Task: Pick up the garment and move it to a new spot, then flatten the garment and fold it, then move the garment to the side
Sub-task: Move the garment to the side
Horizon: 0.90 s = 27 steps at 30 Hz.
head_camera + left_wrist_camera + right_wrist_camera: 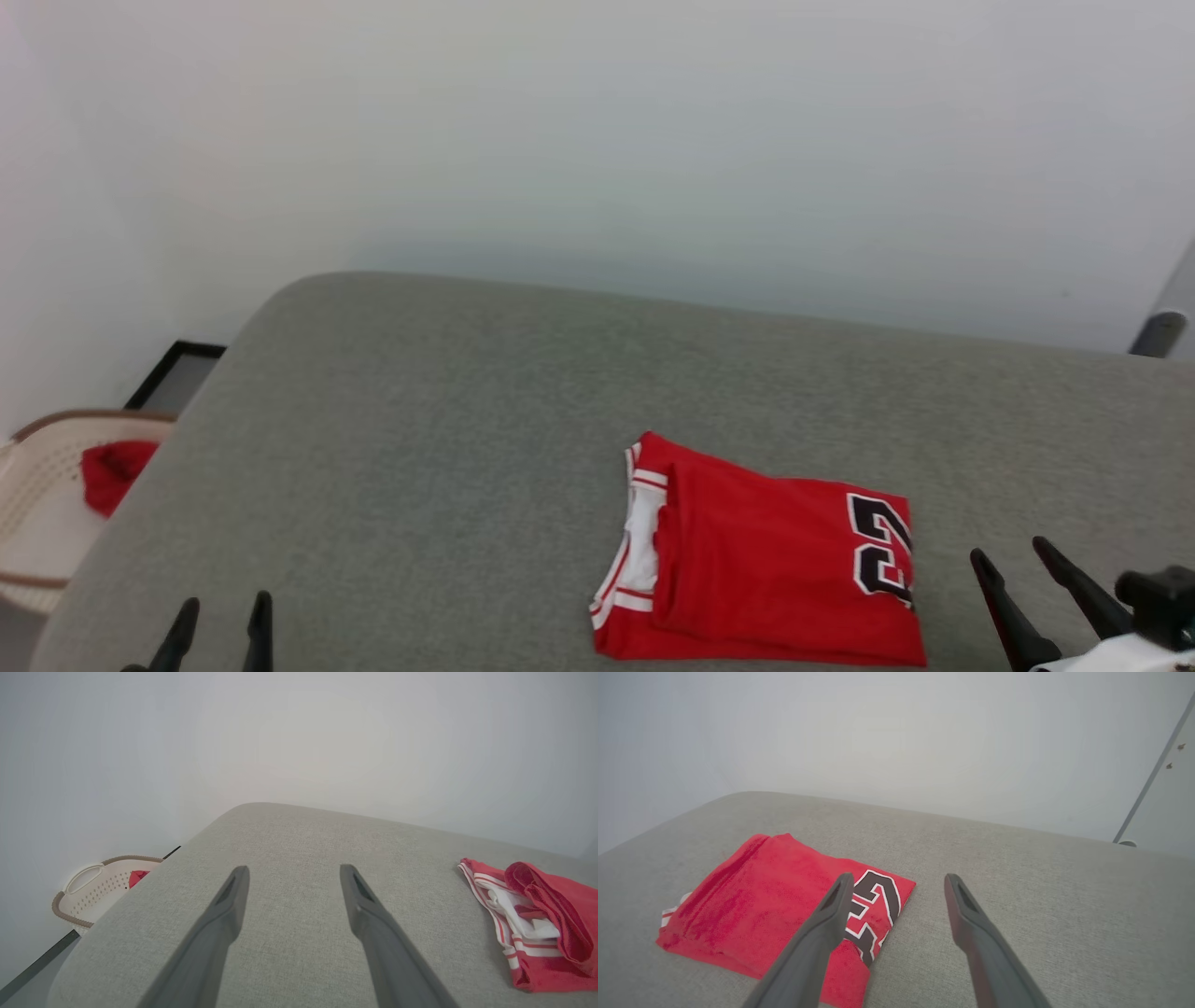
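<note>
The garment (pixel 766 560) lies folded into a compact red rectangle on the grey cushioned surface (pixel 467 420), right of centre near the front edge. White striped trim shows along its left side and black white-outlined numerals at its right end. My right gripper (pixel 1013 551) stands open just right of the garment, apart from it. In the right wrist view the garment (pixel 761 905) lies left of and under the open right gripper (pixel 899 879). My left gripper (pixel 224 607) is open at the lower left, far from it. The left wrist view has the garment (pixel 528 924) at the right, beside the open left gripper (pixel 294 870).
A cream laundry basket (pixel 37 551) with a red cloth (pixel 112 471) inside stands on the floor left of the surface. A dark-framed panel (pixel 177 373) lies behind it. The white wall (pixel 597 140) rises beyond the far edge. A grey post (pixel 1162 327) stands at the far right.
</note>
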Motion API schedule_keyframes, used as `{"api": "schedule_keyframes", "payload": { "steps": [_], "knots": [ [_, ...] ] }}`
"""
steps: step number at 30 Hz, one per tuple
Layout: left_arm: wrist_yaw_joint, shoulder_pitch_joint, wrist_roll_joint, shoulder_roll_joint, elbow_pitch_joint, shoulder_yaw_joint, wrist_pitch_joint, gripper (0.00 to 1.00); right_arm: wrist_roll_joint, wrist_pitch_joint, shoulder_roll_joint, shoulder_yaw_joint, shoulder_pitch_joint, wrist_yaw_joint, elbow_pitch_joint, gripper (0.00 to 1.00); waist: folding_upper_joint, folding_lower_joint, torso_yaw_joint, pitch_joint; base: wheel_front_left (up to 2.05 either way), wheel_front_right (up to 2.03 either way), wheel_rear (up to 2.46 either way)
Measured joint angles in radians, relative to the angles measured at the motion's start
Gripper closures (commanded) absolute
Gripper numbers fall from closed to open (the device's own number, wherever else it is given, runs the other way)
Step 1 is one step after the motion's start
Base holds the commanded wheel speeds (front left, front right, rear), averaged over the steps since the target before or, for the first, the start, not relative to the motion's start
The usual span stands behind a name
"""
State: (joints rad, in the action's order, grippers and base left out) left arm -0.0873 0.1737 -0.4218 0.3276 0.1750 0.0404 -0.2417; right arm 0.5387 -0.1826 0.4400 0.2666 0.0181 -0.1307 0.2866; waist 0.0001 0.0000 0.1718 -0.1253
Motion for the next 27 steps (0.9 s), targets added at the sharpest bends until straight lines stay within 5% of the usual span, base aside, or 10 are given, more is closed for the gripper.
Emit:
{"api": "schedule_keyframes", "payload": {
  "steps": [17, 27],
  "knots": [
    [-0.01, -0.058, 0.001, -0.032, 0.01, -0.085, 0.007, 0.0, 0.087, 0.375, 0.101, 0.153, 0.215, 0.0, 0.134, 0.0, 0.0, 0.0, 0.104, 0.107, 0.0, 0.0, 0.0],
    [-0.024, -0.149, 0.0, -0.063, 0.064, -0.127, -0.013, 0.0, 0.154, 0.598, 0.091, 0.188, 0.326, 0.0, 0.197, 0.0, 0.0, 0.0, 0.133, 0.215, 0.0, 0.0, 0.0]
  ]
}}
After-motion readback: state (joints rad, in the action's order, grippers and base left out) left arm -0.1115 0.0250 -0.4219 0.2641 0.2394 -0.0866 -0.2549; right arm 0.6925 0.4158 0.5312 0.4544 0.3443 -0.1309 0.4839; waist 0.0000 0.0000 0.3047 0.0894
